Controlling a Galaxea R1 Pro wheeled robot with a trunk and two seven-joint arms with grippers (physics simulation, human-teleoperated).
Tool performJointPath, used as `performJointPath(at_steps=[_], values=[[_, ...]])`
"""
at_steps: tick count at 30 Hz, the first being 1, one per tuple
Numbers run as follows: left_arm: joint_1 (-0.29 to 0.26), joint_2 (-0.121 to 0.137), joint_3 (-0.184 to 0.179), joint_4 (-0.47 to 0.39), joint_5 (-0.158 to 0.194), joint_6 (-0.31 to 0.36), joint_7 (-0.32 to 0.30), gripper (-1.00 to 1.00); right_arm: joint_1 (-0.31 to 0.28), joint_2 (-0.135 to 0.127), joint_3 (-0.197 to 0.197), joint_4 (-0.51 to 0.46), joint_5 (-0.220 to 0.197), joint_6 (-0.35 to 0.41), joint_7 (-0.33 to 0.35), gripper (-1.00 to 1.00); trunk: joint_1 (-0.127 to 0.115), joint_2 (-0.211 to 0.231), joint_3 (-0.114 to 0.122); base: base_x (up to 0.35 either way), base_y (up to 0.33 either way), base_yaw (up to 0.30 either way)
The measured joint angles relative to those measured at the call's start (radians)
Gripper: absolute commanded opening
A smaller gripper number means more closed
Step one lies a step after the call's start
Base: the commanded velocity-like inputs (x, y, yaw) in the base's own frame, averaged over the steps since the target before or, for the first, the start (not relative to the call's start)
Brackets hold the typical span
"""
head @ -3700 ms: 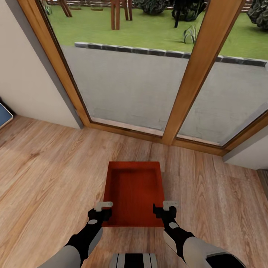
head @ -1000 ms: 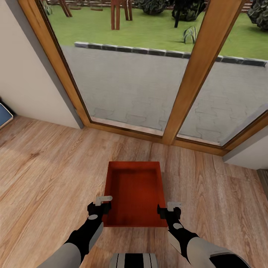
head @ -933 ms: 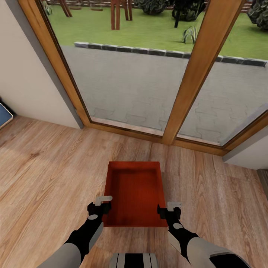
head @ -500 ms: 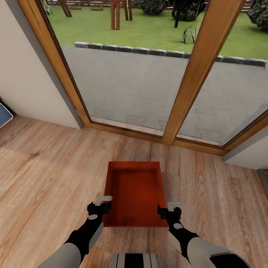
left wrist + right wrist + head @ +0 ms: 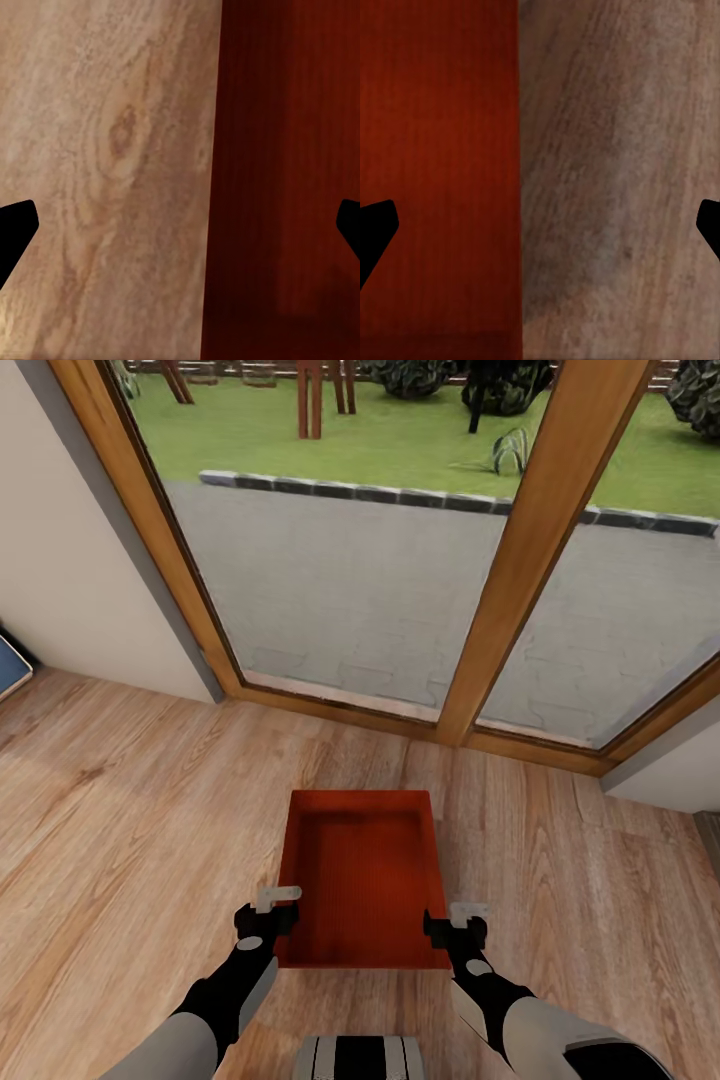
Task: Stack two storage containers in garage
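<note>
Container (image 5: 362, 880) | wrist views: tools spread astride walls | head: glass doors (image 5: 350, 560)

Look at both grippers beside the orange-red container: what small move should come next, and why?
Probably lower both and close them on the side walls. The left gripper and right gripper sit at the storage container's near corners, and each wrist view shows open fingers straddling a wall edge, with the wood floor beneath. Nothing is gripped.

Both arms reach forward and down – left end effector (image 5: 268, 916) and right end effector (image 5: 456, 926) spread wide
</note>
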Motion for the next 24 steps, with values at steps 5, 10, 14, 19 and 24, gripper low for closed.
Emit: performJointPath(at_steps=[5, 10, 14, 19, 24], values=[[0.0, 0.0, 0.0, -0.001, 0.0, 0.0, 0.001, 1.0, 0.0, 0.0, 0.0, 0.0, 0.0, 0.0, 0.0, 1.0, 0.015, -0.028, -0.013, 0.0, 0.0, 0.0], [0.0, 0.0, 0.0, -0.003, 0.0, -0.001, 0.001, 1.0, 0.0, 0.0, 0.0, 0.0, 0.0, 0.0, 0.0, 1.0, 0.015, -0.028, -0.013, 0.0, 0.0, 0.0], [0.0, 0.0, 0.0, -0.004, 0.0, -0.001, 0.001, 1.0, 0.0, 0.0, 0.0, 0.0, 0.0, 0.0, 0.0, 1.0, 0.015, -0.028, -0.013, 0.0, 0.0, 0.0], [0.0, 0.0, 0.0, -0.005, 0.0, -0.001, 0.001, 1.0, 0.0, 0.001, 0.0, 0.001, 0.0, 0.0, 0.001, 1.0, 0.015, -0.028, -0.013, 0.0, 0.0, 0.0], [0.0, 0.0, 0.0, -0.005, 0.0, -0.001, 0.001, 1.0, 0.0, 0.002, 0.001, 0.002, 0.0, 0.0, 0.002, 1.0, 0.015, -0.028, -0.013, 0.0, 0.0, 0.0]])
